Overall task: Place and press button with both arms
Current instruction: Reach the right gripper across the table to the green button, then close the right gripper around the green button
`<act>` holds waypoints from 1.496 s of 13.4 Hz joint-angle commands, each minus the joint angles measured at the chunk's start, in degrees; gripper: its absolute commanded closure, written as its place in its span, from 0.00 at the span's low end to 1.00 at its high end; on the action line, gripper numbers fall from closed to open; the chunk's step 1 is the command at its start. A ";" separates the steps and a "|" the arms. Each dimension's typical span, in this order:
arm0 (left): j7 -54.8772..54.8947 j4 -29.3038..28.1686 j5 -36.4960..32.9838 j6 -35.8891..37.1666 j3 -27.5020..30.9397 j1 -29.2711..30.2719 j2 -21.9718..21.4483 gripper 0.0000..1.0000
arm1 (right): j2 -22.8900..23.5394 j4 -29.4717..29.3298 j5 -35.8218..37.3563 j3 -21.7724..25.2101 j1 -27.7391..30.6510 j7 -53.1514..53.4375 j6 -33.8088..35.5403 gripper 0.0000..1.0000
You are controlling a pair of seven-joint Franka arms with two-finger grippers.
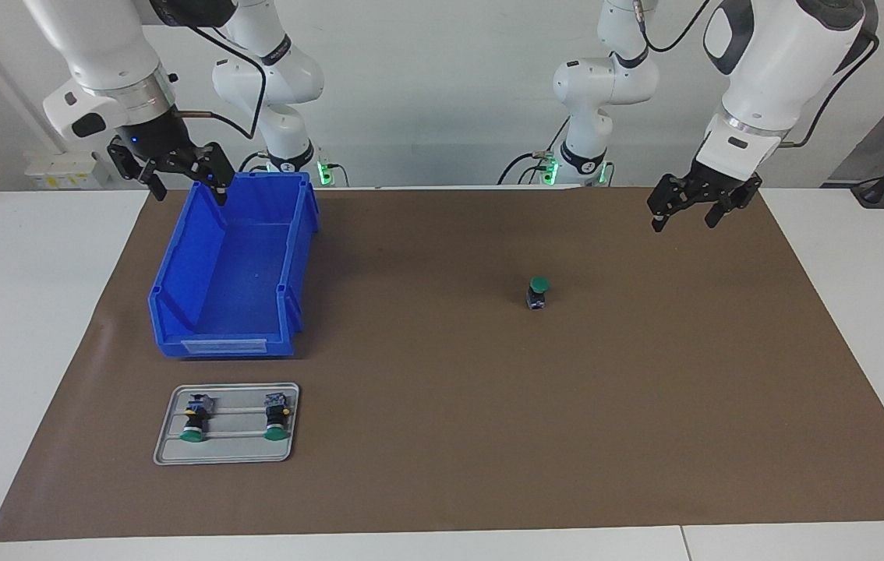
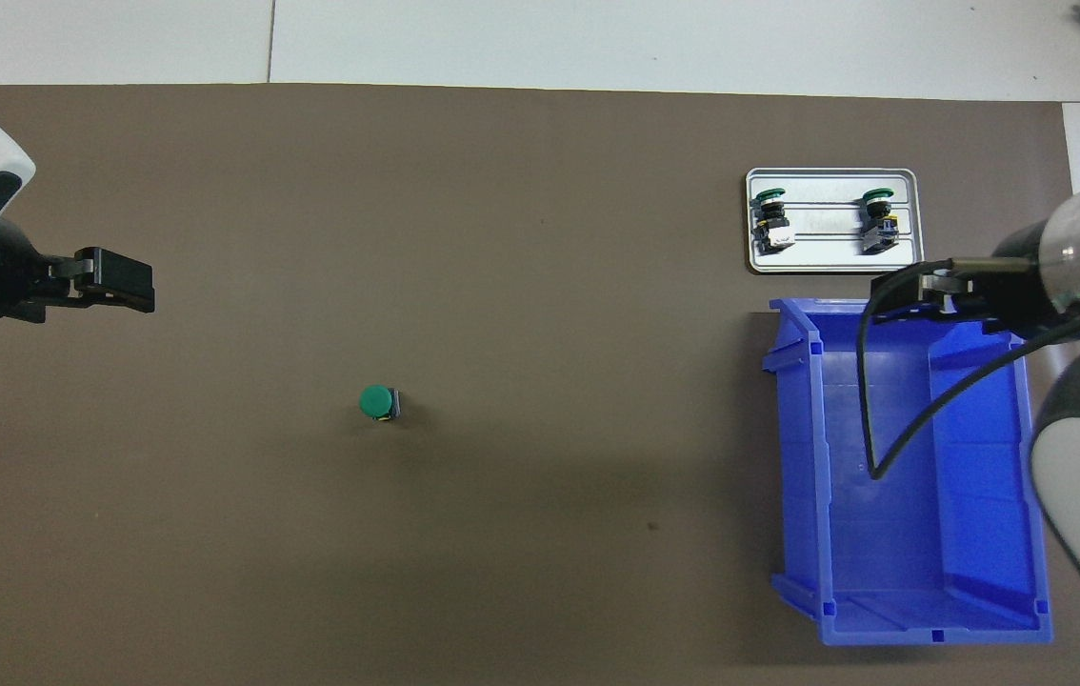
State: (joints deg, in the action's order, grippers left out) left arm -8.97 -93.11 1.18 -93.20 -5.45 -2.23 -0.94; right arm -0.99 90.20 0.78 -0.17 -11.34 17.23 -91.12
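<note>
Desk [image 1: 37,327]: white, with a brown mat [image 1: 442,436] over most of it; everything in play stands on the mat.
Left arm [image 1: 769,70]: comes in at its own end of the desk, and its pincer [image 1: 687,214] hangs in the air over bare mat about midway across the desk's depth. The fingertips stand apart with nothing between them, so it is released.
Right arm [image 1: 99,62]: reaches in at its own end, and its pincer [image 1: 181,183] hangs over the end of the bin nearest the tray. The fingertips are parted and empty, so it is released too.
Blue bin [image 1: 177,327]: an open storage bin at the right arm's end of the desk, with nothing seen inside.
Metal tray [image 1: 169,456]: just beside the bin, farther from the robots, toward the desk's outer edge. Two spare buttons [image 1: 196,421] lie on it on their sides, well apart from each other.
Button [image 1: 539,292]: stands upright alone on the mat, green cap up, toward the left arm's end and well apart from both pincers.
Progress: the placing looks done, as one button stands upright on open mat. Whether it has been pressed cannot be told; neither pincer touches it.
Left to do: probably the two tray buttons remain.
</note>
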 commanded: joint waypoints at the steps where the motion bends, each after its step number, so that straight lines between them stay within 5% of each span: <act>1: 2.38 1.00 -1.09 1.62 -0.35 1.87 0.15 0.00 | -0.16 2.60 -0.60 0.00 -4.55 5.33 -4.84 0.06; 6: 2.21 -0.05 -1.00 1.62 -0.35 2.05 -0.38 0.00 | 4.75 1.65 -0.25 -0.09 -14.92 17.37 -11.34 0.06; 14: 2.82 -0.05 -1.00 0.48 -0.44 2.05 -0.29 0.00 | 21.01 -7.23 -0.25 -0.26 -28.20 35.41 -21.36 0.06; 20: 6.69 -0.05 -1.00 -0.40 -0.35 2.23 -0.29 0.00 | 28.74 -8.80 -0.25 -2.90 -28.74 35.15 -28.93 0.07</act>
State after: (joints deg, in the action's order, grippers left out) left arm -3.58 -93.13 1.14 -92.78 -5.41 -0.77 -0.94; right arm 23.87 84.54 0.80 -1.85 -40.78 52.29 -118.73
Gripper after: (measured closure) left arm 0.000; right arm 0.066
